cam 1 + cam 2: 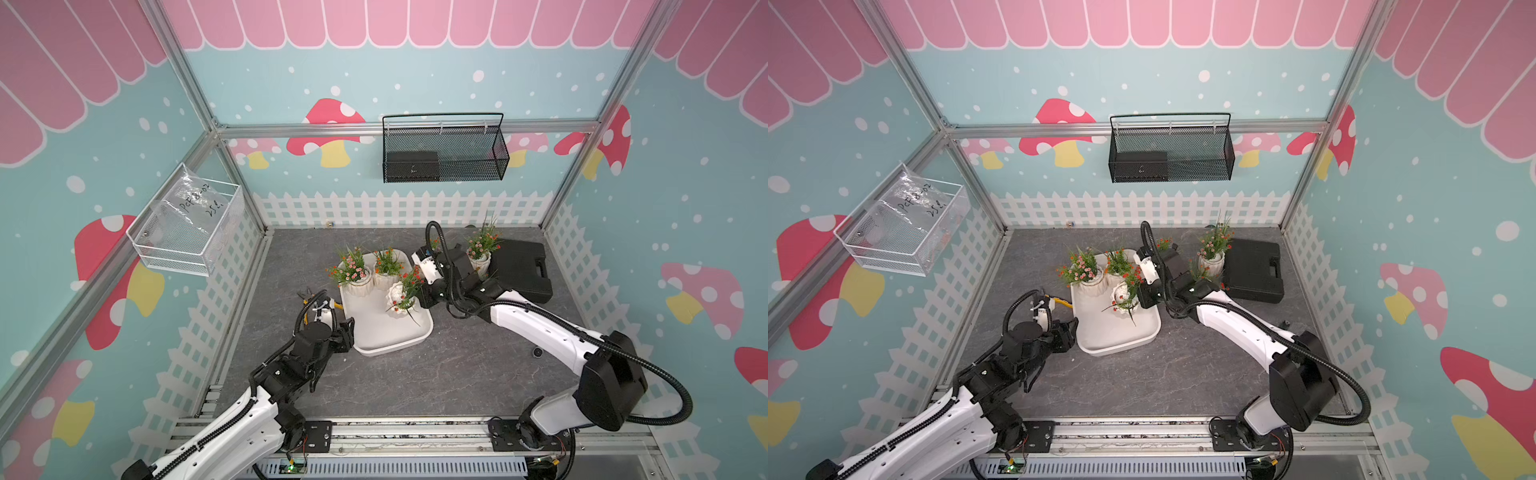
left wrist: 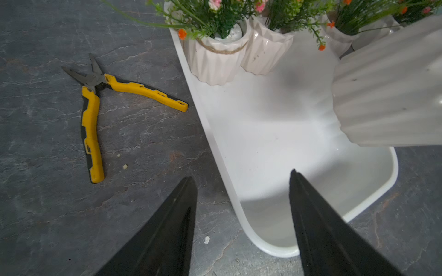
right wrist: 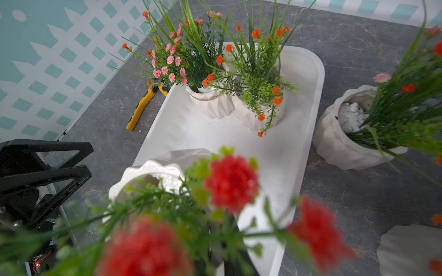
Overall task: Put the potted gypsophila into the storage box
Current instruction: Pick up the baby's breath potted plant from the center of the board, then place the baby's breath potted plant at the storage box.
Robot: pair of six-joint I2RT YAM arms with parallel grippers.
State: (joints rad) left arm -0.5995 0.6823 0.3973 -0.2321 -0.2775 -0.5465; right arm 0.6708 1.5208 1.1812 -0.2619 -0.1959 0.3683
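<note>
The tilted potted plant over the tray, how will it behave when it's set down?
The potted plant is held tilted by the rim of its pot in the shut right gripper; the stems look floppy and it may swing. Its pot looks glossy and ribbed, probably hard and slippery. Landing tilted in the tray, it could tip or roll.

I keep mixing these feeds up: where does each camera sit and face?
Top views: high in front, looking down toward the back wall; left arm and right arm show.
Left wrist: on the left arm, facing the storage box and pliers past the open left gripper.
Right wrist: on the right arm, facing the box over the held potted gypsophila; left gripper shows.
Both wrist views share box and pliers.
</note>
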